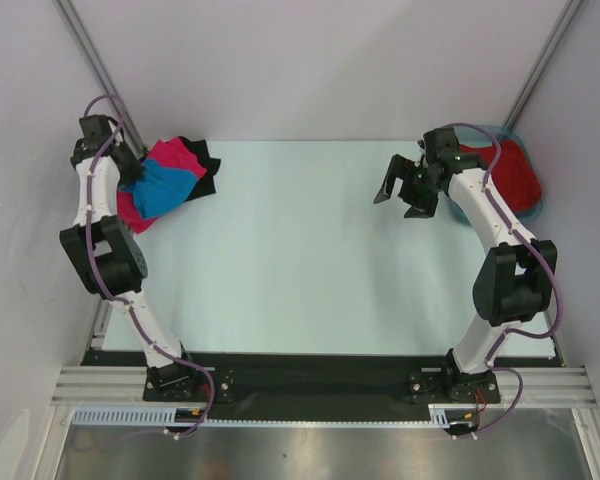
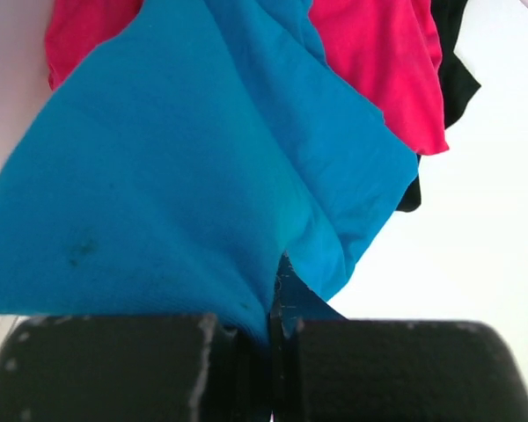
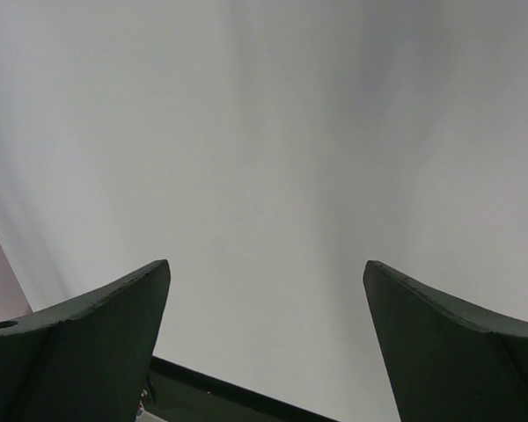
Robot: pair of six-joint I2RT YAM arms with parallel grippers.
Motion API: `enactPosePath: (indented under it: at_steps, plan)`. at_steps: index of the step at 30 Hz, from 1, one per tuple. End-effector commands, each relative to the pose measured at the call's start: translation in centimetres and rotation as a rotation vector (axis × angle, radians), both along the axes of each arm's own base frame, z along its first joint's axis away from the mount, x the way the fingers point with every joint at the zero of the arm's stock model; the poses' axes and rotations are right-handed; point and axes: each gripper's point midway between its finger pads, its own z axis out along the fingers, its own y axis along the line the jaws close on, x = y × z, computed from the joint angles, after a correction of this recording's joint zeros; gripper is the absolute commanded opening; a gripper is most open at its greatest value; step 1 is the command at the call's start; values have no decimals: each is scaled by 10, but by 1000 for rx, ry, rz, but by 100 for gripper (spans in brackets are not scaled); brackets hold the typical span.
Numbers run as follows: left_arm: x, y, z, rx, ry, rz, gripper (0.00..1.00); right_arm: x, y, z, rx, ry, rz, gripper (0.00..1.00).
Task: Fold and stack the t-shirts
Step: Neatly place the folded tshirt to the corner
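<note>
Left gripper (image 2: 273, 327) clenching a fold of the blue t-shirt (image 2: 185, 176) — cloth running between the jaws, pink t-shirt (image 2: 378, 61) lying beyond. Right gripper (image 3: 266, 272) hanging spread wide, grasping nothing.

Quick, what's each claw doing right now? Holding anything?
Left claw: closed on the blue shirt.
Right claw: open, holding nothing.

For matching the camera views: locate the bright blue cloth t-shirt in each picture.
Top external: bright blue cloth t-shirt at the far left.
Left wrist: the t-shirt fills left and centre, pinched in the left claw.
Right wrist: not in it.
Shared landmark: hot pink cloth t-shirt under it.
</note>
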Motion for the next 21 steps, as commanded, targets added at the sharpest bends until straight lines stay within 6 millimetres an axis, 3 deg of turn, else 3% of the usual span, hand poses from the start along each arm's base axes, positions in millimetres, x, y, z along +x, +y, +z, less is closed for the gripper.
enactPosePath:
  at_steps: [1,5,8,10,12,13,15,21]
  plan:
    - [13,-5,34,2,-78,-30,0,8,3,13,19,-39,17,100]
    - [14,-8,41,2,-50,-53,0,7,2,11,19,-34,15,100]
    - [21,-31,57,-55,-122,-169,1,8,2,10,22,-31,15,100]
    - [30,-53,82,-81,-212,-261,0,8,3,9,27,-27,19,100]
    - [37,-66,94,-109,-261,-304,0,9,4,7,28,-22,22,100]
    - [41,-82,107,-141,-303,-367,0,8,5,7,29,-21,24,100]
    - [51,-100,118,-170,-355,-437,0,8,4,7,26,-21,25,100]
    - [80,-183,147,-331,-521,-731,1,6,3,6,21,-12,19,100]
